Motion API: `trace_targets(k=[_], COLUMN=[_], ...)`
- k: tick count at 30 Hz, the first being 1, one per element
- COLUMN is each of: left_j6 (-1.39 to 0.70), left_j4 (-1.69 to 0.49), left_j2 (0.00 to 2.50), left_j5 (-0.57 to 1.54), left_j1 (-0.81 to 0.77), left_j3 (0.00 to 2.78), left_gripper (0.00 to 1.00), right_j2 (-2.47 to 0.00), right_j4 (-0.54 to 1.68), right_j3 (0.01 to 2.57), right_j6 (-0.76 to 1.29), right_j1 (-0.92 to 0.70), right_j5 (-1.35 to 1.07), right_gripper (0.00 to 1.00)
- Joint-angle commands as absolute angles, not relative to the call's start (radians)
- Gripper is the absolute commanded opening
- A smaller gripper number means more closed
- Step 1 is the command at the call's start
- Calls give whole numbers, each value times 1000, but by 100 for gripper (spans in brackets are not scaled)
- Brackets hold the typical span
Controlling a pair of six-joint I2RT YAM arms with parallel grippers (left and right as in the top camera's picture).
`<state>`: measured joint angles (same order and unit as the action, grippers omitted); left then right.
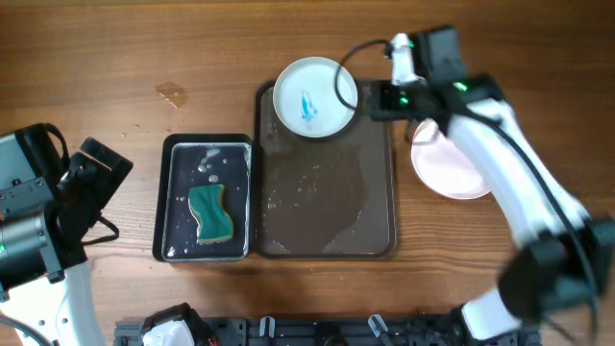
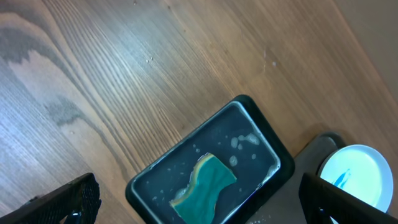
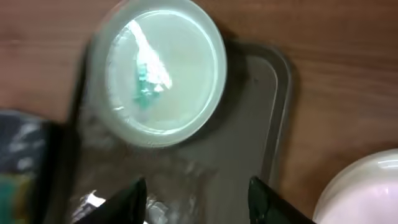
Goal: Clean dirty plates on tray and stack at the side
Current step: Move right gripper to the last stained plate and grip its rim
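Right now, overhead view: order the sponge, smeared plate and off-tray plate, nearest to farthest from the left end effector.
1. Sponge, in the black basin, beside the left end effector.
2. Smeared plate, on the tray, far end.
3. Off-tray plate, on the wood, far right.

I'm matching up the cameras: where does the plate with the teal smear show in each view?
Overhead: the smeared plate is at top centre, on the upper end of the tray.
Left wrist: the plate is in the bottom right corner.
Right wrist: the plate is at upper left and looks large.
Shared landmark: the tray under the plate, seen as a grey corner in the left wrist view and as a rounded rim in the right wrist view.
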<state>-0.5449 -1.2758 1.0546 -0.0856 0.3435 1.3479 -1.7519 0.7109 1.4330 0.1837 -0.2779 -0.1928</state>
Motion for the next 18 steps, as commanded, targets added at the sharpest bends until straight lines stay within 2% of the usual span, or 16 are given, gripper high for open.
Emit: trace_targets(k=[1, 6, 7, 8, 9, 10, 13, 16, 18], left_j6=[-562, -562, -562, -562, -562, -562, -562, -562, -562], left_j4=[-1273, -1273, -1273, -1273, -1273, -1273, -1273, -1273, -1273], left_j2=[1050, 1050, 1050, 1050, 1050, 1050, 1050, 1050, 1050], left_j5=[-103, -103, -103, -103, -103, -103, -103, -103, -103], left_j1=[350, 350, 350, 350, 350, 350, 350, 350, 350], left_j3=[1367, 1367, 1367, 1367, 1367, 1367, 1367, 1367, 1367], left_gripper=[100, 100, 100, 100, 100, 100, 100, 100, 100], right_j2=[-1979, -2175, -2186, -2189, -2188, -2179, -2123, -2010, -1879], right_j4=[631, 445, 425, 415, 412, 419, 504, 657, 838], right_j3=[1522, 1528, 1528, 1528, 1528, 1528, 1528, 1528, 1528], right_j6=[158, 160, 162, 176, 200, 221, 265, 273, 281], right_j1=[-278, -278, -278, -278, -278, -278, -278, -278, -278], right_j5=[-194, -212, -215, -211, -211, -210, -209, -211, -210], right_gripper=[53, 50, 40, 18, 7, 4, 4, 4, 4])
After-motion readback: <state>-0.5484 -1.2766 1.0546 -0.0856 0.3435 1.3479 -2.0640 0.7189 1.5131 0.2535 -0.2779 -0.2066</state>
